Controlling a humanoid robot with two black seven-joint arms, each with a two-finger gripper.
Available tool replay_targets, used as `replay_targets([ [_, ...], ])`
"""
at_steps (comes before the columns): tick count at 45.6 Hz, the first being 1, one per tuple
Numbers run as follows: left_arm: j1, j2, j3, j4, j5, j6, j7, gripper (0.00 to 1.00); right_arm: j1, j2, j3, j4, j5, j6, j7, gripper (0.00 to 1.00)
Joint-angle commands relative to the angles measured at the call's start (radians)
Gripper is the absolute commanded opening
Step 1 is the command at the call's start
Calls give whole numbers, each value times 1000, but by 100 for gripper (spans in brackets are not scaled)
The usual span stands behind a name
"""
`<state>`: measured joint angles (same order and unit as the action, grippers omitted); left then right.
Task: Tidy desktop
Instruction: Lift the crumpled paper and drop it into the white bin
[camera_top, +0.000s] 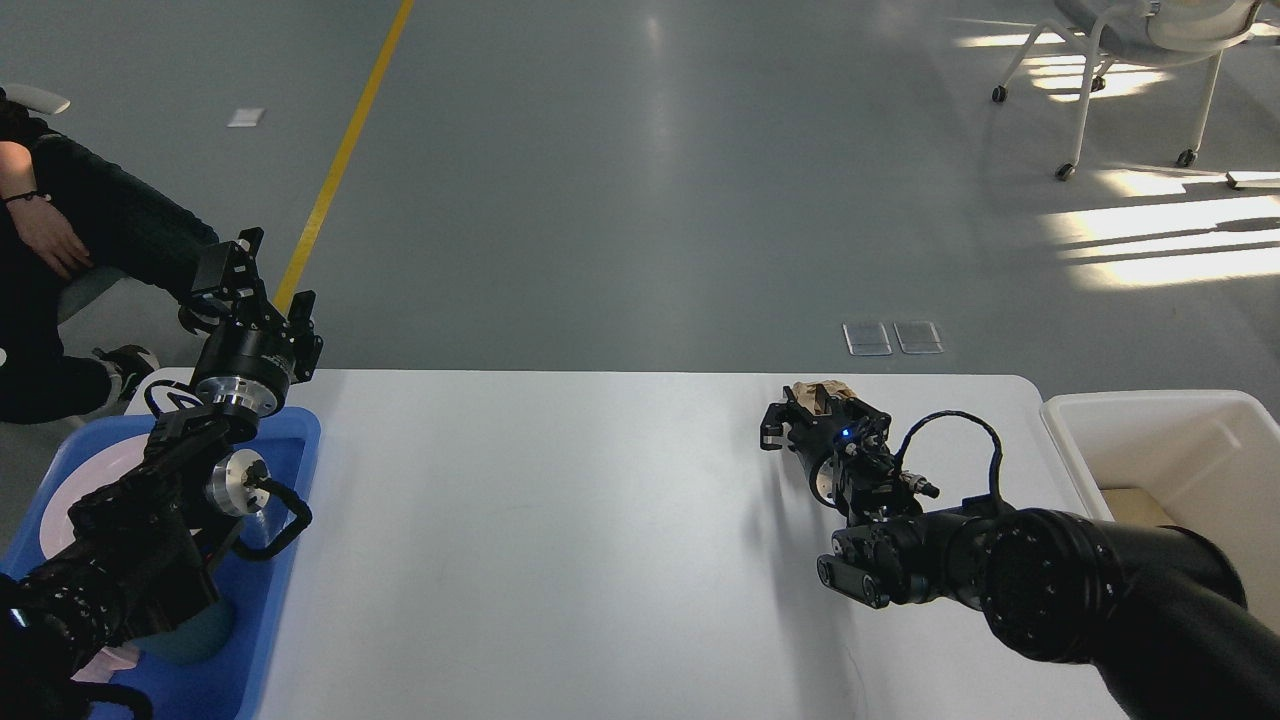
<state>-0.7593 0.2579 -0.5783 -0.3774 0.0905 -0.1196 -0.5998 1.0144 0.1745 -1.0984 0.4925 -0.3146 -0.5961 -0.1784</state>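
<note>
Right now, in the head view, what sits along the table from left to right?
Blue tray → left gripper → bare desktop → right gripper shut on a crumpled brown object → off-white bin.

Blue tray (290, 560) at the near left, white plate (95, 480) inside. Off-white bin (1150, 420) at the right, something tan (1135, 505) lying in it. Grey floor (640, 180) beyond, crossed by a yellow line (345, 150). White wheeled chair (1130, 60) at far right. Seated person (60, 230) at far left.
</note>
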Motion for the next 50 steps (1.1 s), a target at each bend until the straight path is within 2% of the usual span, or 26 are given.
replay_targets([
  [1,0,0,0,0,0,0,0,97,0,0,0,1,-1,5,0,27],
  [5,0,0,0,0,0,0,0,97,0,0,0,1,0,5,0,12],
  [10,0,0,0,0,0,0,0,97,0,0,-1,0,0,5,-1,0],
  [19,0,0,0,2,0,0,0,97,32,-1,-1,26,2,-2,-6,0],
  [23,0,0,0,0,0,0,0,97,91,-19,-8,98,2,-2,-6,0],
  [35,0,0,0,0,0,0,0,97,334,-210,23,386,2,-5,-4,0],
  [50,0,0,0,0,0,0,0,97,605,-403,49,506,9,22,-3,7],
])
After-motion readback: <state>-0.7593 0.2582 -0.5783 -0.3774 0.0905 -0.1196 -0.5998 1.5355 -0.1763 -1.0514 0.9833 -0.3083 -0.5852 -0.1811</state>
